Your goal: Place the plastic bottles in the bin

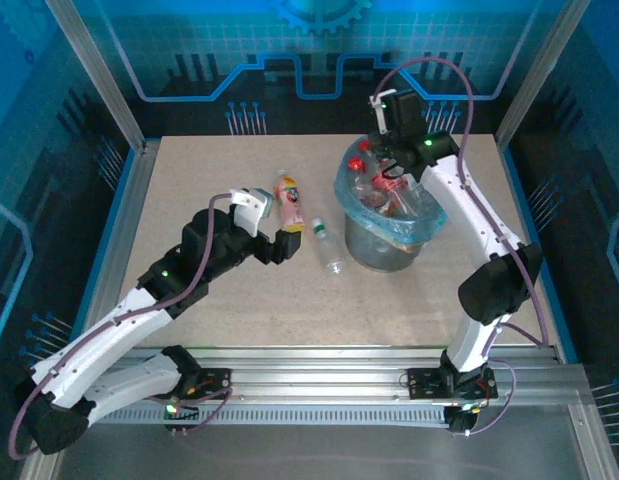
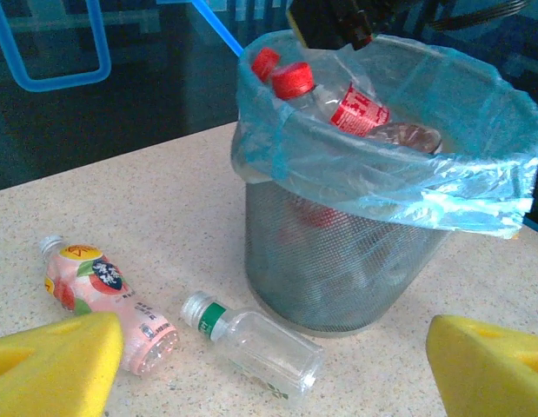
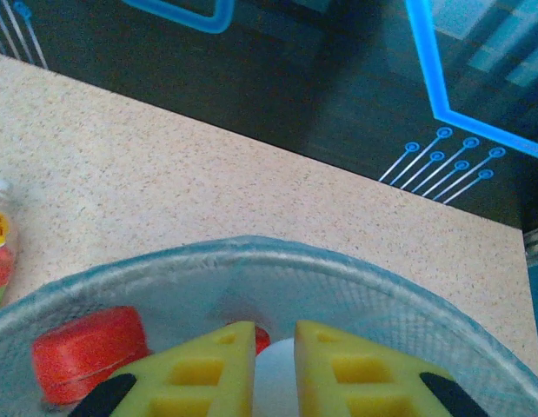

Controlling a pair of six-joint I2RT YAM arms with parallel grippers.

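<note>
Our left tool (image 1: pixel 289 243) gaped near the green-capped bottle (image 2: pixel 251 343) — we judged a square, mid-body grip best; our right tool (image 3: pixel 275 365) sat partly open over the bin (image 3: pixel 251 252).

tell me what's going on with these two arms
The right gripper hangs partly open over the round grey mesh bin with its blue bag, where red-capped bottles already lie. The left gripper is open beside a pink-labelled plastic bottle and a clear green-labelled bottle, both lying on the table.
</note>
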